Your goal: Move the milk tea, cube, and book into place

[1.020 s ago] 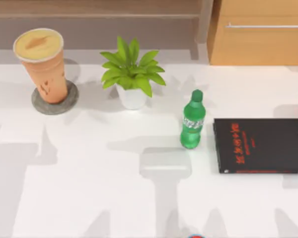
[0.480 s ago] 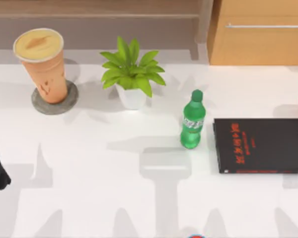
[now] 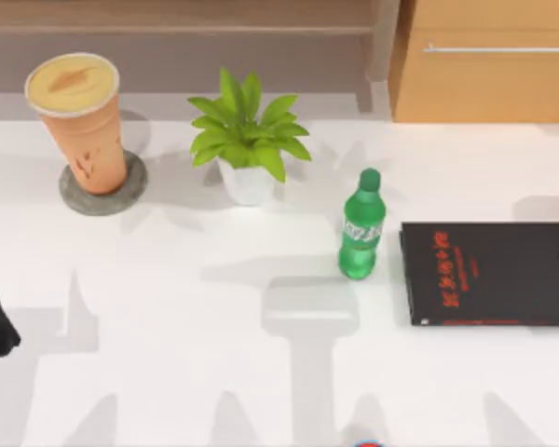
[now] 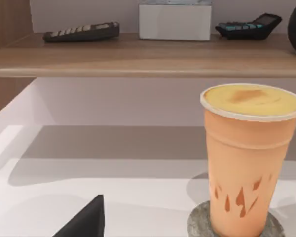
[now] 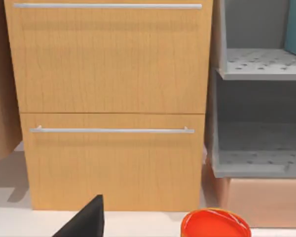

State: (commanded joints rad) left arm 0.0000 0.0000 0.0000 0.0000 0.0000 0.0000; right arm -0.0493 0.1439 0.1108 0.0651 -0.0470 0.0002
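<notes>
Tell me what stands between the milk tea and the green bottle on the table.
In the top view, a potted plant in a white pot stands between the milk tea, which sits on a grey coaster, and the green bottle.

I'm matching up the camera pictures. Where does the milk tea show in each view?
Top view: milk tea at far left, standing on a grey coaster.
Left wrist view: milk tea close ahead, below the shelf.
Right wrist view: not in it.
Shared landmark: the grey coaster.
</notes>
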